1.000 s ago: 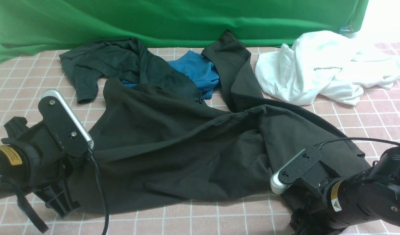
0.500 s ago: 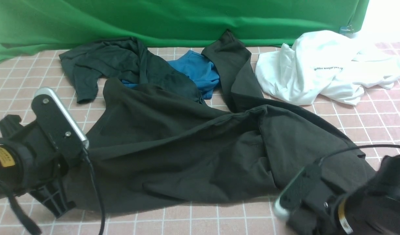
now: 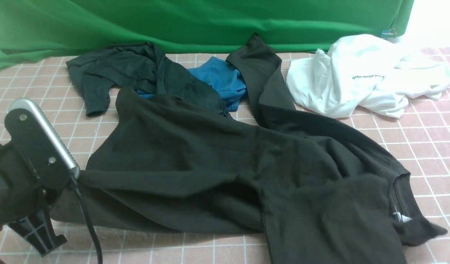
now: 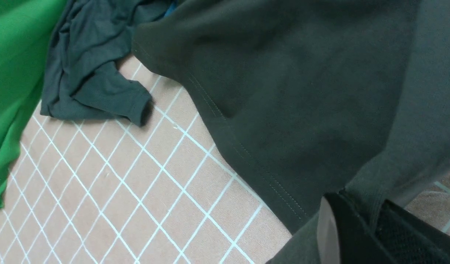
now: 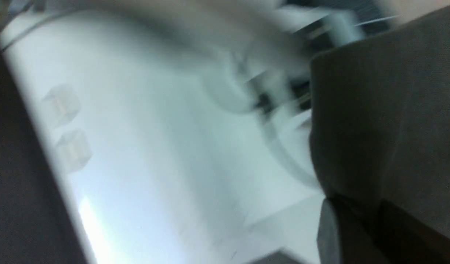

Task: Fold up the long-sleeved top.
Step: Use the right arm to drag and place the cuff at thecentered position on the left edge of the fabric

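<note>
Plainly, the left gripper [image 4: 360,209] is pinching a fold of the plain brownish-black soft knit long-sleeved top [image 3: 195,161], with its jaws pressing together on the cloth just beside the garment's double-stitched hem [image 4: 247,157]. The right gripper [image 5: 357,211] is likewise clamping brownish fabric of the long-sleeved top between its jaws, though that wrist view is blurring too much to tell which part of the garment it is gripping. The long-sleeved top is lying spread and rumpled across the middle of the pink cloth surface with white grid lines [image 3: 412,135]. Its hem is facing the robot's left and its ribbed collar with a small white neck label [image 3: 403,216] is facing the robot's right. One long sleeve [image 3: 261,69] is stretching away from the top's body toward the far side. A crumpled greenish-black short-sleeved shirt [image 3: 126,69] is lying behind the top on its left, touching its far edge. A small bright blue garment [image 3: 221,79] is peeking out behind the top, between that shirt and the outstretched sleeve. A bunched white tee with small dark print [image 3: 360,73] is resting behind the top on its right, just beside the sleeve. A draped green fabric backdrop [image 3: 210,22] is hanging beyond the top, and the sleeve's end is reaching its lower edge.
</note>
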### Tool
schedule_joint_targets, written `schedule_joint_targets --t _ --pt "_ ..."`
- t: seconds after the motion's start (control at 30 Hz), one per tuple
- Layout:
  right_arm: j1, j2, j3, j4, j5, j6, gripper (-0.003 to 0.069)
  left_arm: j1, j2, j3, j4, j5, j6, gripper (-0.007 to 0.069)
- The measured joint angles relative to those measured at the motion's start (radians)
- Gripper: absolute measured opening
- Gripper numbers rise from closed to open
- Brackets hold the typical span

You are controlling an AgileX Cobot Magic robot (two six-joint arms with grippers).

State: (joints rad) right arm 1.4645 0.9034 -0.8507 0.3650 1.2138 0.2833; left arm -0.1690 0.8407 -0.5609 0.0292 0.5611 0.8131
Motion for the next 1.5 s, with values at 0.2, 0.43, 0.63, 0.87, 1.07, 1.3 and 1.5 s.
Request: schedule_joint_targets --t 0.2,0.43,0.63,0.87,1.07,1.3,1.5 --pt "0.299 -0.04 -0.062 0.027 -0.071 0.084 0.0089 0.0 0.0 0.0 0.0 -0.004 0.0 0.0036" --pt "0.517 -0.065 -0.13 0.004 -0.219 0.094 0.0089 0.0 0.0 0.0 0.019 0.028 0.0 0.0036" --pt "0.532 -0.074 -0.131 -0.193 -0.157 0.245 0.0089 0.0 0.0 0.0 0.05 0.1 0.0 0.0036" --pt "0.532 -0.133 -0.131 -0.682 -0.005 0.477 0.0089 0.0 0.0 0.0 0.084 0.266 0.0 0.0036" --pt "0.532 -0.164 -0.185 -0.999 0.016 0.448 0.0089 0.0 0.0 0.0 0.1 0.385 -0.004 0.0036" --pt "0.532 -0.164 -0.271 -1.136 0.015 0.407 0.0089 0.0 0.0 0.0 0.105 0.466 -0.003 0.0036" --pt "0.502 -0.148 -0.278 -1.179 0.015 0.504 0.0089 0.0 0.0 0.0 0.102 0.473 -0.003 0.0036"
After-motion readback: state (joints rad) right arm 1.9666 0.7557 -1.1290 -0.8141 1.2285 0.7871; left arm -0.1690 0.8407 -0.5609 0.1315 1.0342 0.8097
